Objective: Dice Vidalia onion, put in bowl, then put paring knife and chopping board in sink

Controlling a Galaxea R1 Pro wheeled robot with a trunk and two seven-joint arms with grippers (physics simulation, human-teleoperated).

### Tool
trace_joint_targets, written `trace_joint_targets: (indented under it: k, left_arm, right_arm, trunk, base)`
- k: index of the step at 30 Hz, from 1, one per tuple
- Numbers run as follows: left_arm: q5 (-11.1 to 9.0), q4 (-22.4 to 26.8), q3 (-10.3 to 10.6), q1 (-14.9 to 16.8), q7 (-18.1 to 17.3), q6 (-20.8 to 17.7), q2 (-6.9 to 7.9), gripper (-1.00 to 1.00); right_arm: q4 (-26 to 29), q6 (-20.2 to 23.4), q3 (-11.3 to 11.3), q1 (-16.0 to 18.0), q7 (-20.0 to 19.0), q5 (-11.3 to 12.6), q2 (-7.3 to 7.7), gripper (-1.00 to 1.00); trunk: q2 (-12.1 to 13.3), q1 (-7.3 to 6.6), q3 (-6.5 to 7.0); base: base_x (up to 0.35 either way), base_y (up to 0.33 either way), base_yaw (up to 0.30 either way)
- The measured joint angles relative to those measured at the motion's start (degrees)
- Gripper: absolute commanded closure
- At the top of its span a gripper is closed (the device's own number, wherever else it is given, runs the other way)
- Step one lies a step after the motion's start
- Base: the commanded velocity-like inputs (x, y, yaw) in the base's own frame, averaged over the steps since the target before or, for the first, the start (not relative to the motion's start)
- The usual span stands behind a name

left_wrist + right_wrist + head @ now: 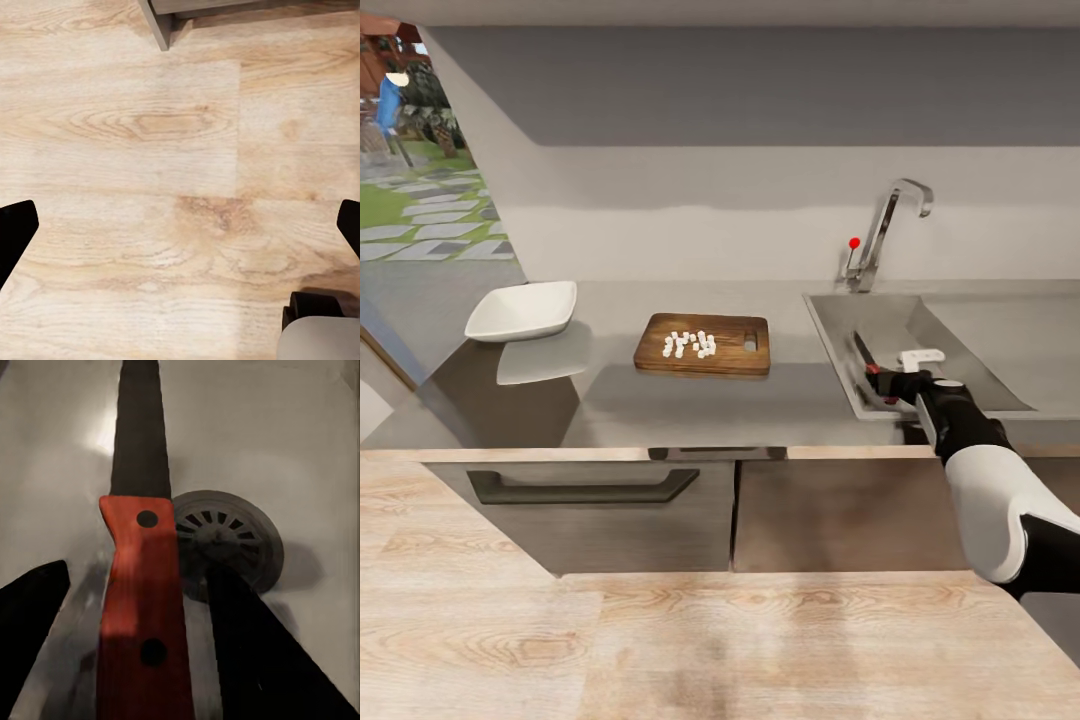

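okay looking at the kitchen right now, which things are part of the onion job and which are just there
Part of the job:
paring knife, between the right gripper fingers over the sink
diced onion on chopping board
bowl
countertop

Just there:
tap
cabinet drawer handle

Red-handled, dark-bladed paring knife (139,607); brown chopping board (704,345).

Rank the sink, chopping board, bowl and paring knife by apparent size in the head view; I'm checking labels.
1. sink
2. chopping board
3. bowl, looks close to the board, so that order is unsure
4. paring knife
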State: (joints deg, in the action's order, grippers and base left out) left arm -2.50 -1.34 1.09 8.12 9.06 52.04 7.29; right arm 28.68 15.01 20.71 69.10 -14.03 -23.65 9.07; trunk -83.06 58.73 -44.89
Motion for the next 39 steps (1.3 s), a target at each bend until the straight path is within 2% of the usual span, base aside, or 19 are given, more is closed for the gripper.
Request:
trace_joint_targets:
  k: [3,20,22,24,25,26,28,30,31,34,39]
  left_arm:
    - [0.00,-0.03,0.00,0.00,0.00,0.00,0.00,-1.00]
    - [0.00,-0.03,0.00,0.00,0.00,0.00,0.00,-1.00]
    - [0.00,-0.03,-0.01,-0.01,0.00,0.00,0.00,-1.00]
    - [0.00,-0.01,-0.02,-0.01,0.00,0.00,0.00,-1.00]
    - [0.00,-0.01,-0.02,-0.01,0.00,0.00,0.00,-1.00]
    - [0.01,-0.01,-0.02,-0.02,0.00,0.00,0.00,-1.00]
    - [0.00,-0.01,-0.02,-0.02,0.00,0.00,0.00,-1.00]
    - [0.00,-0.01,-0.02,-0.01,0.00,0.00,0.00,-1.00]
    - [0.00,-0.01,-0.02,-0.01,-0.01,0.00,0.00,-1.00]
    - [0.01,-0.01,-0.02,-0.01,0.01,0.01,0.00,-1.00]
    - [0.01,-0.01,-0.02,-0.01,0.00,0.02,0.01,-1.00]
  right_arm:
    - [0.00,-0.03,0.65,0.04,-0.01,-0.14,-0.05,-1.00]
    - [0.50,-0.07,0.66,-0.20,-0.07,-0.18,-0.12,-1.00]
    - [1.23,0.07,0.76,-0.54,-0.04,-0.32,0.04,-1.00]
    - [4.72,0.57,0.89,-0.57,0.07,-0.69,0.28,-1.00]
    - [7.26,1.24,0.91,-0.57,0.09,-0.72,0.33,-1.00]
    - [13.31,5.48,0.97,-0.56,0.05,-0.76,0.40,-1.00]
    - [21.04,12.79,0.88,-0.57,-0.19,-0.73,0.41,-1.00]
    - [26.86,18.87,0.08,-0.58,-0.42,-0.67,0.37,-1.00]
    - [29.10,21.12,-1.12,-0.58,-0.46,-0.63,0.36,-1.00]
    - [31.00,23.06,-3.90,-0.59,-0.36,-0.65,0.35,-1.00]
    - [31.41,23.52,-4.94,-0.60,-0.24,-0.62,0.28,-1.00]
  trunk:
    - [0.00,0.00,0.00]
    - [0.00,0.00,0.00]
    - [0.00,0.00,0.00]
    - [0.00,0.00,-0.01]
    - [0.00,0.00,-0.01]
    - [0.00,0.00,0.00]
    - [0.00,0.00,-0.01]
    - [0.00,0.00,-0.01]
    - [0.00,0.00,-0.01]
    - [0.00,0.00,-0.01]
    - [0.01,0.00,-0.01]
  base:
    - [0.000,0.000,0.000]
    - [0.000,0.000,0.000]
    - [0.000,0.000,0.000]
    - [0.000,0.000,0.000]
    - [0.000,0.000,0.000]
    - [0.000,0.000,0.000]
    - [0.000,0.000,0.000]
    - [0.000,0.000,0.000]
    - [0.000,0.000,0.000]
    - [0.000,0.117,0.000]
    - [0.000,0.269,0.000]
